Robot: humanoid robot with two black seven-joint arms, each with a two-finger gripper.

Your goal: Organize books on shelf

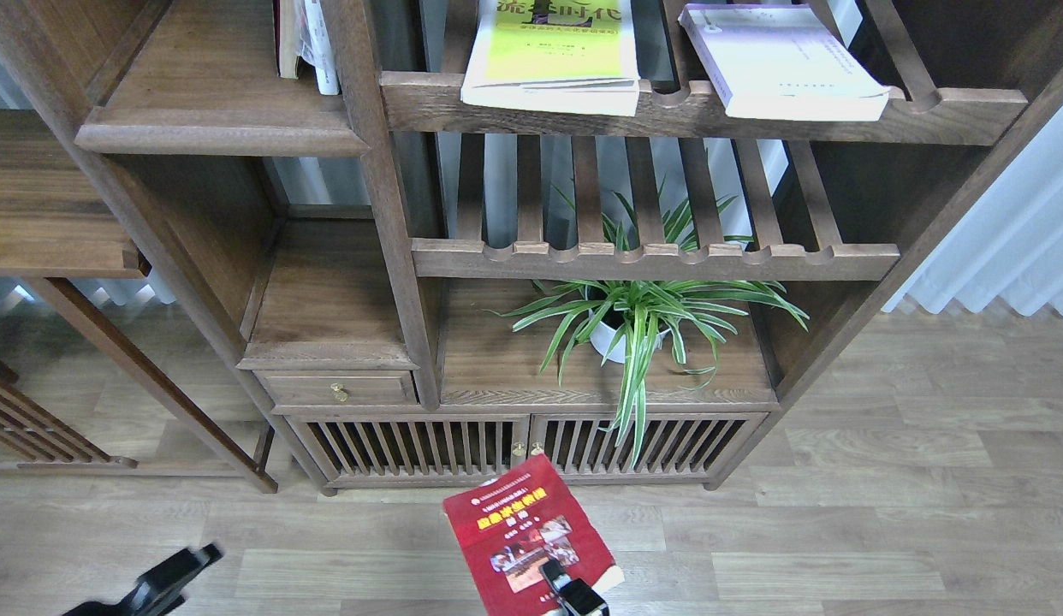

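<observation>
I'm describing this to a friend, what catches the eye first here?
The red book, held up low in the middle by the right gripper, stands out against the floor. Above it, a spider plant spills over a lower shelf, and a yellow-green book and pale book lie on the top rack.

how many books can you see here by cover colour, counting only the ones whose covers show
Red book: 1
Yellow-green book: 1
Lavender-white book: 1
Total: 3
</observation>
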